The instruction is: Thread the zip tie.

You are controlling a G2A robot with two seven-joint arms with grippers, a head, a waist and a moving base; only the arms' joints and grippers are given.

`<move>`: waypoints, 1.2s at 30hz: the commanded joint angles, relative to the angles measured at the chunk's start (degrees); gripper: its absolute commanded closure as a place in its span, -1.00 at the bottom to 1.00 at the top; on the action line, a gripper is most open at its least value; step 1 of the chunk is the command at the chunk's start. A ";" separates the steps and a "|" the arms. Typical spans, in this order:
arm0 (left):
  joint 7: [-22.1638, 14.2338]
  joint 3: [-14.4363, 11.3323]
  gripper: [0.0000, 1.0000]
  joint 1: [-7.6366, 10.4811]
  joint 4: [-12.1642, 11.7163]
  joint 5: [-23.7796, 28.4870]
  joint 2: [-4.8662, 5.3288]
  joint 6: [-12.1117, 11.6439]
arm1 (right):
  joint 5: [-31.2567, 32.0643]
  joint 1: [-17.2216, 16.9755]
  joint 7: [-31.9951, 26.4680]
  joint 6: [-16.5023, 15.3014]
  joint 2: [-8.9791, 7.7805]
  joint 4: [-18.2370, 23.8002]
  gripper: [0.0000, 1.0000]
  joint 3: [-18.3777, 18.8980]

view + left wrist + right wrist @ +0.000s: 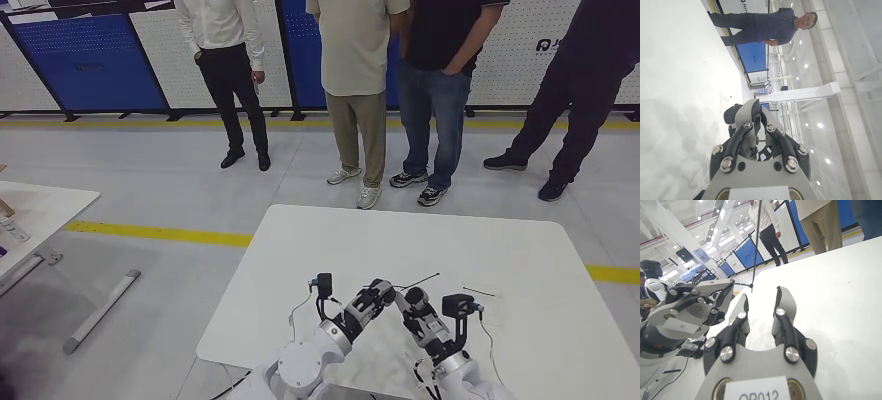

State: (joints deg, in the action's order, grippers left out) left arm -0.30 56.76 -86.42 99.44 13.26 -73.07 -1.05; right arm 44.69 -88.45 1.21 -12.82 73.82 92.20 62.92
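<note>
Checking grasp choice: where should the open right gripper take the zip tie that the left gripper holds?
Probably the short tip poking past the head, approached straight ahead by the right gripper, whose open jaws face it; the left gripper pins the zip tie beside the head, steadying it.

I am working over a white table (560, 250) with rounded corners, which stands on a pale grey floor (150, 200) crossed by a yellow line. One short, thin black zip tie (479, 291) lies flat on the top, towards its right side and well in from every edge. Through my right wrist camera the surface looks matt white, with one tiny dark speck (848, 282).
</note>
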 commanded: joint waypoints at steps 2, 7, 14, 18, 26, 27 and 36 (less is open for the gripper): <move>-0.08 -0.19 1.00 -0.08 -0.11 -0.53 -0.01 -0.04 | -0.07 -0.03 -0.11 -0.03 0.00 0.21 0.48 0.08; 0.85 -0.38 1.00 0.01 0.10 -0.79 -0.14 0.55 | -0.02 0.06 -0.24 0.03 0.06 0.33 0.46 0.00; 0.03 -0.90 1.00 -0.50 -0.17 -1.85 -0.14 -0.77 | -0.25 0.69 -0.70 0.47 0.21 -0.20 0.52 -0.26; 1.79 -2.55 1.00 -0.92 0.64 -2.64 -0.45 0.40 | -0.14 0.80 -0.76 0.71 0.28 -0.27 0.62 -0.38; 1.02 -1.31 1.00 -1.11 0.87 -1.46 -0.35 -0.21 | -0.07 0.84 -0.89 0.98 0.36 -0.18 1.00 -0.47; 1.00 -1.15 1.00 -1.26 0.98 -1.35 -0.32 -0.38 | -0.11 0.84 -0.94 0.96 0.37 -0.19 1.00 -0.48; -0.02 -0.33 1.00 -1.00 0.90 -0.66 -0.26 -0.19 | 0.01 0.60 -0.75 1.10 0.41 -0.35 1.00 -0.34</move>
State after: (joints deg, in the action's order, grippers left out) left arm -0.23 56.40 -87.45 100.34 12.55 -73.32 -1.22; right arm 44.68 -87.84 0.50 -11.78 74.22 91.84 62.58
